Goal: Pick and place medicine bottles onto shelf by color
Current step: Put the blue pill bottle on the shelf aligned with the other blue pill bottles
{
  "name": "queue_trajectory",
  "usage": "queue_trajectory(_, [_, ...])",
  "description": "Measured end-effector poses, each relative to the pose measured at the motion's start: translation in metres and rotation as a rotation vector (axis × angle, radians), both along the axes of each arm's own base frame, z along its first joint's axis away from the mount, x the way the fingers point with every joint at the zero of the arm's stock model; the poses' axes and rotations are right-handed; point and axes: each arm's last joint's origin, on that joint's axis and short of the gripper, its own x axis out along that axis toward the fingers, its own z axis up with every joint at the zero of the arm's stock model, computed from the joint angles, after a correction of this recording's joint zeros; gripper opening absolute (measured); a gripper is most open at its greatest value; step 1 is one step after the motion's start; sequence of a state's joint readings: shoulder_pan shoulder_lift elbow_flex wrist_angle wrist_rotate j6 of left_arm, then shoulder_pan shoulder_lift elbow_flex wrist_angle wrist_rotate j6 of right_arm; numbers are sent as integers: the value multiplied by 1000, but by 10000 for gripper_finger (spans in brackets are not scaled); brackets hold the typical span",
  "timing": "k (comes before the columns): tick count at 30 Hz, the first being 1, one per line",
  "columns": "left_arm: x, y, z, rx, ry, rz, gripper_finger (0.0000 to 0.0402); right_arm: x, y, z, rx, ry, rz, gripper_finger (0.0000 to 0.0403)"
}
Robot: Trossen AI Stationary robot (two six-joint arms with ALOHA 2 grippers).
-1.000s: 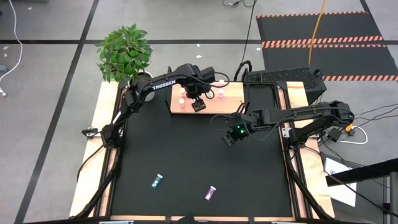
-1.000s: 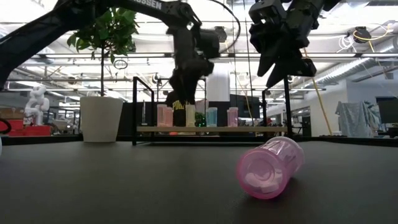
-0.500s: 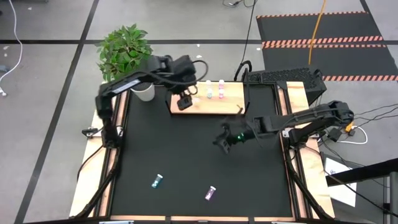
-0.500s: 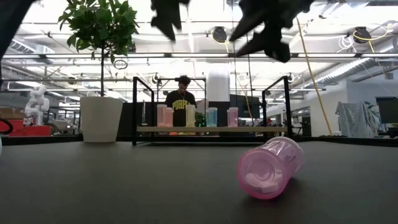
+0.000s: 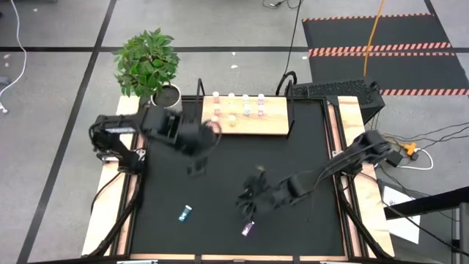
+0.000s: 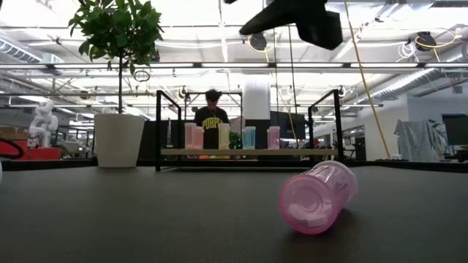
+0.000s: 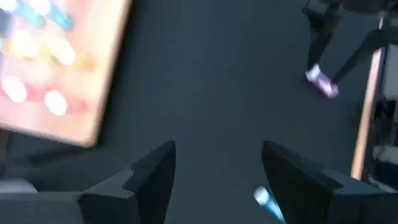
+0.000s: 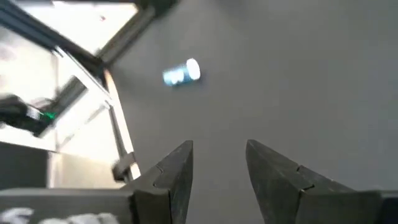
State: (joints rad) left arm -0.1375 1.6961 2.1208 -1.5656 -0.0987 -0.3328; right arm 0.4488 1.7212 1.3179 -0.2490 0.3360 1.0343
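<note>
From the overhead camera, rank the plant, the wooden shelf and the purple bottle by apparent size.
1. plant and wooden shelf: look about alike, so no ranking between them.
2. purple bottle, lying on the mat: by far the smallest.

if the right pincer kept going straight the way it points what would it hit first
Probably the bare black mat. The right pincer is open and empty; the blue bottle lies ahead but off to one side of its line, though depth is unclear.
</note>
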Motion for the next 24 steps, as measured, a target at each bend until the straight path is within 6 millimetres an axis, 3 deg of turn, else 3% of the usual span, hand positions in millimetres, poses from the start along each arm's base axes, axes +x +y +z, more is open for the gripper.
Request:
queue_trajectory(4, [-16,-33,-29,-21,114,28,233,24,20,-5,-4,54,-35,141])
queue_trajectory(11, [-36,-66,-116,-56,373,91,232,32,24,-15,120,71,-156,141])
queue_trajectory(17, [-32,-74,-187,-212,446,73,232,29,30,-16,267,105,-163,141])
queue_trajectory(24, [-29,-70,-225,-311,392,111,232,37,45,-42,416,95,-199,141])
